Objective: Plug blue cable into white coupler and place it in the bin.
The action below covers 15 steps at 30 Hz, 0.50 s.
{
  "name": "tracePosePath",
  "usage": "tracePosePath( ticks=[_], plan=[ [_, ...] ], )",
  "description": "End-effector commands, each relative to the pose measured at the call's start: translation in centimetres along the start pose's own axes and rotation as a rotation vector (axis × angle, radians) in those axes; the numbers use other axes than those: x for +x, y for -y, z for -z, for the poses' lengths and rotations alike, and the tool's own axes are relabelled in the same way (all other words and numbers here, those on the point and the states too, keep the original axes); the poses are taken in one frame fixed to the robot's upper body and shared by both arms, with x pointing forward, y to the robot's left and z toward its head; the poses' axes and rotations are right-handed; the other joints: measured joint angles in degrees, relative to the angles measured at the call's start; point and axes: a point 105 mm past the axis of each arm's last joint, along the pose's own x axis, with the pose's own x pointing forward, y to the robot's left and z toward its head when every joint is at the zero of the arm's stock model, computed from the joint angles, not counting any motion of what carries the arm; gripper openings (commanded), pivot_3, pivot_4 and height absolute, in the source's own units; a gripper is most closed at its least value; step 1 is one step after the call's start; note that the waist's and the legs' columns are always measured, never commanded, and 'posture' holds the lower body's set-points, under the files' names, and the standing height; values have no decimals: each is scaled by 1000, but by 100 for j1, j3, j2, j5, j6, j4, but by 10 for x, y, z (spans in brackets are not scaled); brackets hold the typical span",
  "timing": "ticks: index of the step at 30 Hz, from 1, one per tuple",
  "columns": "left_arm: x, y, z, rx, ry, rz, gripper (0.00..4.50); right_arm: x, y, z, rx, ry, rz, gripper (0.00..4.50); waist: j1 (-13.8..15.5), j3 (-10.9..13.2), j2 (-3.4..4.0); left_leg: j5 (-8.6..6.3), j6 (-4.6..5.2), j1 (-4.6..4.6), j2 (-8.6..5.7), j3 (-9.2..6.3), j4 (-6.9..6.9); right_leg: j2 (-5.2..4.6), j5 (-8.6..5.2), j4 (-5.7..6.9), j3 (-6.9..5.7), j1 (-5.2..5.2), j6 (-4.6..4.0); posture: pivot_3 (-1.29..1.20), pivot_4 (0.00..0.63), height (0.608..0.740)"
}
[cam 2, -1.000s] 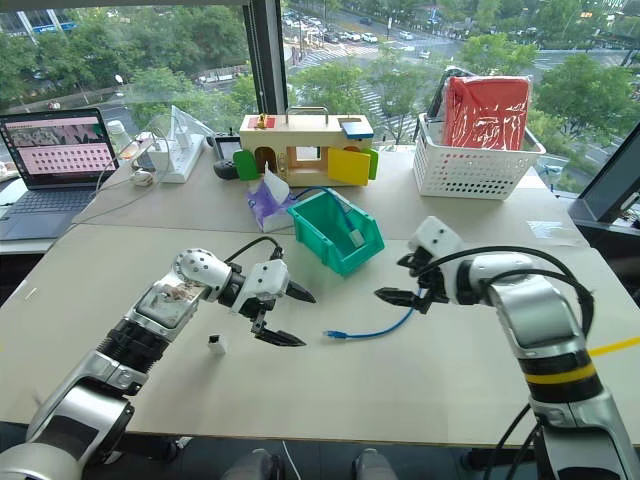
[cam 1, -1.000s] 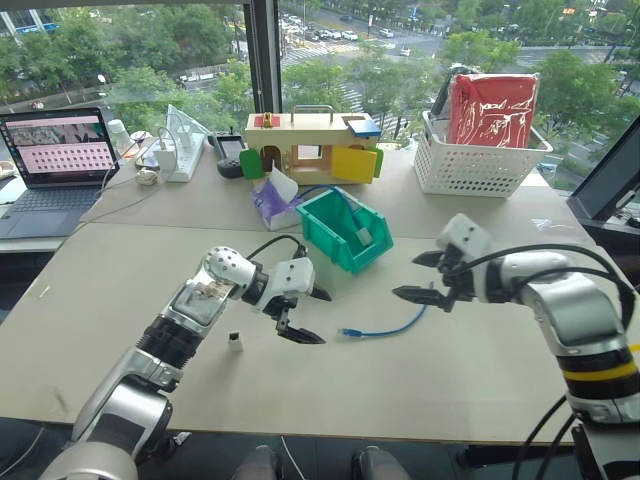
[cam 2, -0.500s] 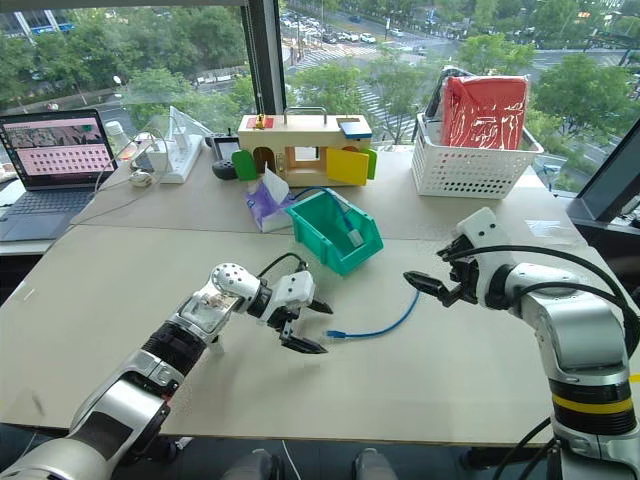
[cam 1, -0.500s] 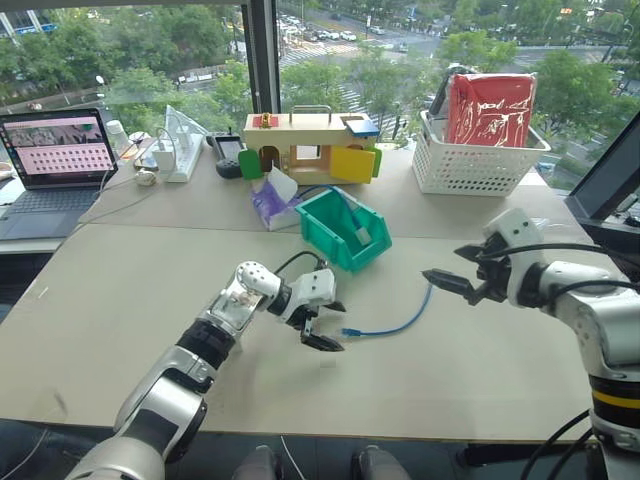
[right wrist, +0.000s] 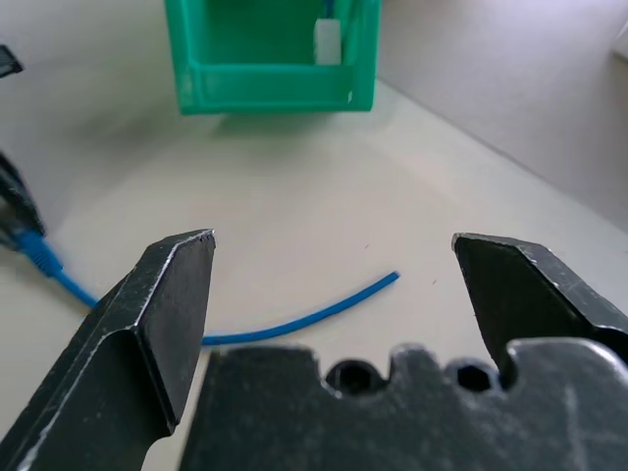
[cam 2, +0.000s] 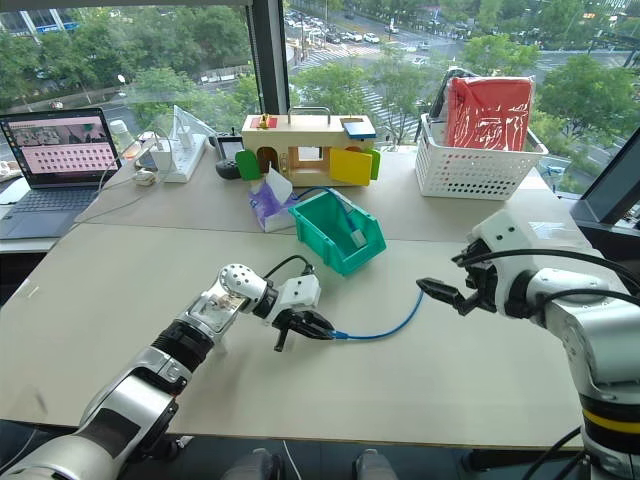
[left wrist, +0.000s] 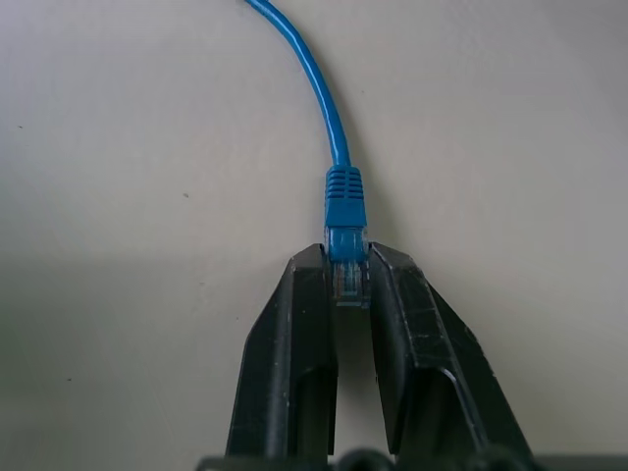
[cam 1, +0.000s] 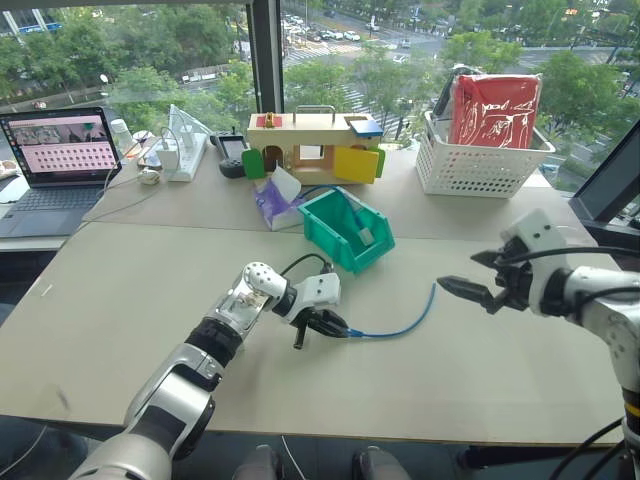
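Note:
The blue cable (cam 1: pixel 400 325) lies in a curve on the table in front of the bin (cam 1: pixel 318 215), a teal box that also shows in the right wrist view (right wrist: pixel 265 78). My left gripper (cam 1: pixel 335 325) is shut on the cable's near plug. In the left wrist view the two black fingers (left wrist: pixel 294 324) pinch the clear plug, and the cable (left wrist: pixel 334 118) runs away from them. My right gripper (cam 1: pixel 458 272) hangs open just right of the cable's far end, with nothing between its fingers (right wrist: pixel 177 294). The white coupler is hidden. A small white block (right wrist: pixel 329 39) sits inside the bin.
A white lattice basket (cam 1: pixel 480 165) with a red bag stands at the back right. Behind the bin are a wooden toy house (cam 1: pixel 310 145) and a purple tissue pack (cam 1: pixel 270 203). A laptop (cam 1: pixel 60 150) sits at the far left by the window.
My left gripper moved right to the cable's plug and shut on it. My right gripper drew back to the right, away from the cable's far end, and stayed open.

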Motion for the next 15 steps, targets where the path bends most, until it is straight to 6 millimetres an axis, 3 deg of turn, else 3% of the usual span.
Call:
tracePosePath(
  ticks=[1,4,7,11,15],
  plan=[
    [-1,-4,-37,13,140,-42,98,-20,-37,6,117,37,-153,4500,6,0,0,0,0,-1,0,-7,3,1,0,0,-2,3,0,0,150,730],
    [1,11,-57,-1,202,-13,98,-28,-62,27,220,25,-219,4500,19,-1,1,0,0,-11,-5,-35,6,4,-4,-1,-9,7,5,0,150,730],
    [6,26,-63,-40,205,1,98,-29,-78,42,319,39,-237,4500,-2,-6,10,0,0,-13,-9,-57,9,4,-5,2,-10,8,7,0,150,730],
    [10,36,-69,-137,226,-53,98,-24,-91,61,511,101,-191,4500,-31,-7,13,2,2,-6,-11,-82,14,15,-11,8,-10,21,16,0,150,730],
    [8,40,-72,-133,208,-118,98,-13,-94,67,684,188,-80,4500,-90,-10,22,6,5,0,-11,-109,20,15,-19,14,-6,23,29,0,150,730]
  ],
)
